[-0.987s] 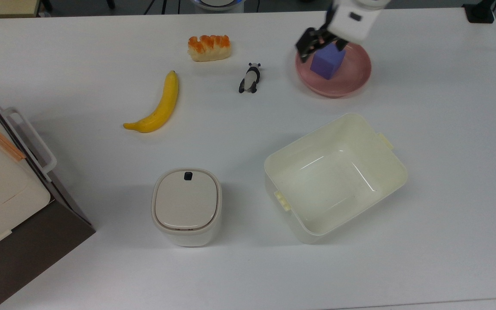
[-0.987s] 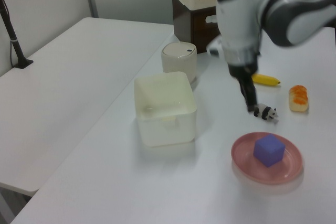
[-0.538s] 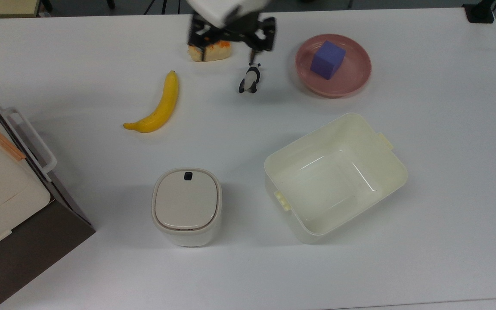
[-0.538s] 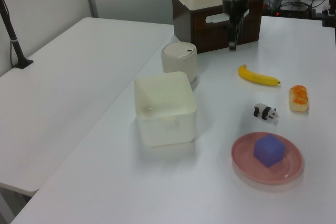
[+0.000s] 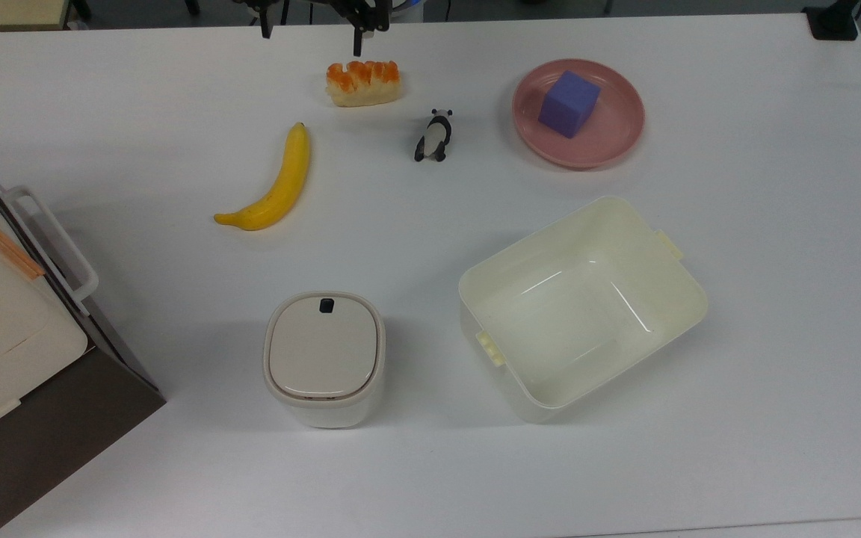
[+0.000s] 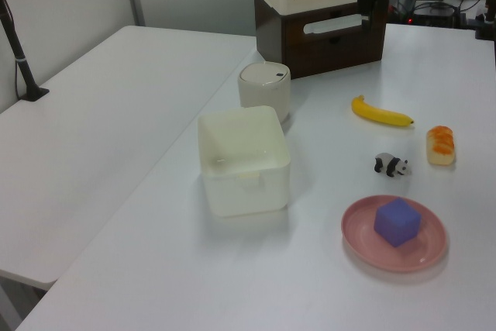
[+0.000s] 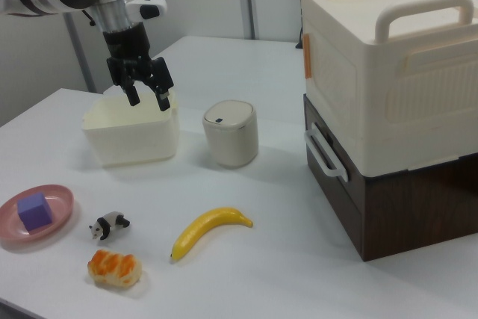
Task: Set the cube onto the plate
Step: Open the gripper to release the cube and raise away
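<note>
The purple-blue cube [image 5: 569, 103] [image 6: 397, 221] [image 7: 35, 211] rests on the pink plate [image 5: 611, 148] [image 6: 361, 244] [image 7: 63, 205], near the far right of the table in the top view. Nothing is holding the cube. My gripper [image 5: 311, 24] [image 7: 149, 97] hangs open and empty, high above the table. In the top view it is at the far edge, left of the plate and just beyond the orange-topped bun [image 5: 364, 82]. Its dark fingertips [image 7: 165, 99] are spread apart in the right view.
A cream rectangular tub [image 5: 475, 299] and a lidded white canister [image 5: 324, 355] stand near the front. A banana [image 5: 273, 187] and a toy panda [image 5: 436, 134] lie mid-table. A stacked white and brown box [image 7: 388, 102] fills the top view's left edge.
The gripper left the cube on the plate, rose, and swung to the top view's left along the far edge. The cube and plate stayed put.
</note>
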`<state>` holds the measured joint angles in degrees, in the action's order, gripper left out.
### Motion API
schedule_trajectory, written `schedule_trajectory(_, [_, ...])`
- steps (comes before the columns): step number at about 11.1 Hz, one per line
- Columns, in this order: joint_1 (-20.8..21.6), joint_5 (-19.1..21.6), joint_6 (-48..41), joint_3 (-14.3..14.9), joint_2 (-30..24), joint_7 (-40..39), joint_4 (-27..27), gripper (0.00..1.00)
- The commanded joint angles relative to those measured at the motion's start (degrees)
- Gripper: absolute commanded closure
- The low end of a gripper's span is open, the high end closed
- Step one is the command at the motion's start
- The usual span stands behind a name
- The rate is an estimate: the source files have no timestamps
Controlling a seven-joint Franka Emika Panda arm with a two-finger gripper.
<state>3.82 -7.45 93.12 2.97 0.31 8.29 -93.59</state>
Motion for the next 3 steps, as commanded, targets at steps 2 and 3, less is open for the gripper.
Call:
schedule_trajectory(2, [0.4,1.0,-1.8,0.7,-1.5,-1.7,-0.5,0.00])
schedule_trajectory(3, [0.4,1.0,-2.0,0.8,-1.5,-1.8,-0.5,0.00])
